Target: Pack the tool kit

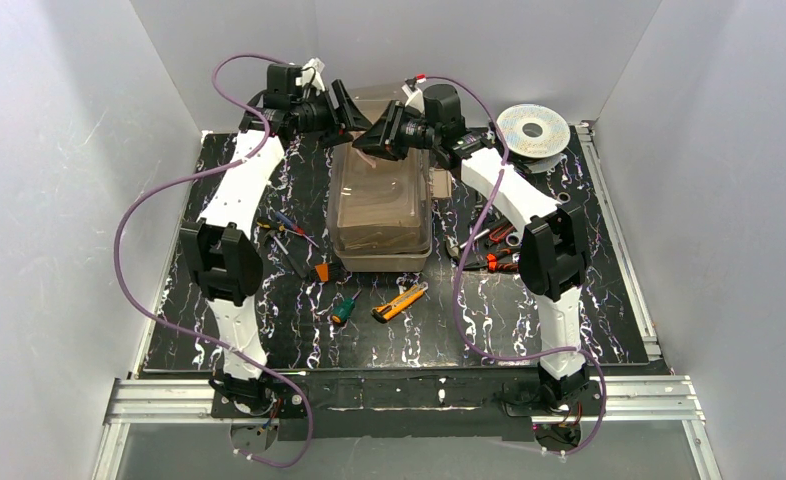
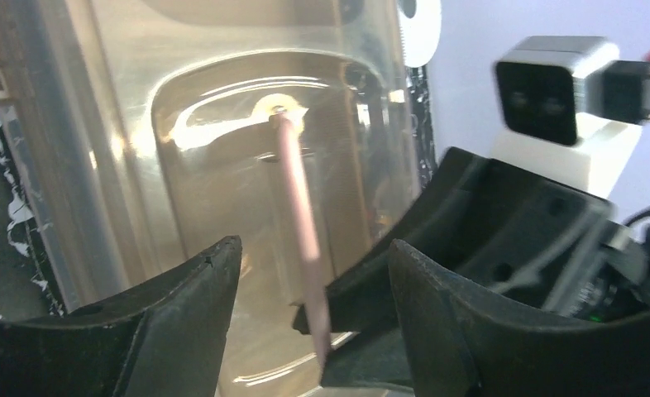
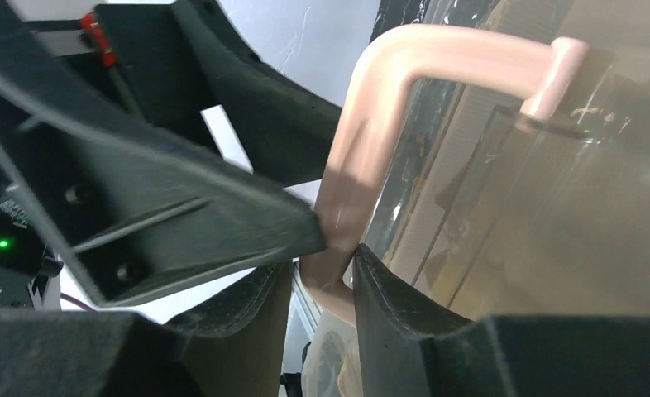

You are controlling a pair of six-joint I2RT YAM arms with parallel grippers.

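Lengthwise, toolbox (image 1: 381, 215) runs near-to-far; left fingers (image 2: 181, 306) apart astride handle (image 2: 297, 198); right fingers (image 3: 421, 331): grip unclear.

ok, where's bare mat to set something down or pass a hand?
Free: the mat strip between the yellow knife and the near edge; the right margin, nearer than the spool, outside the pliers. Crowded: screwdrivers left of the toolbox, pliers right of it, left gripper and right gripper at its handle.
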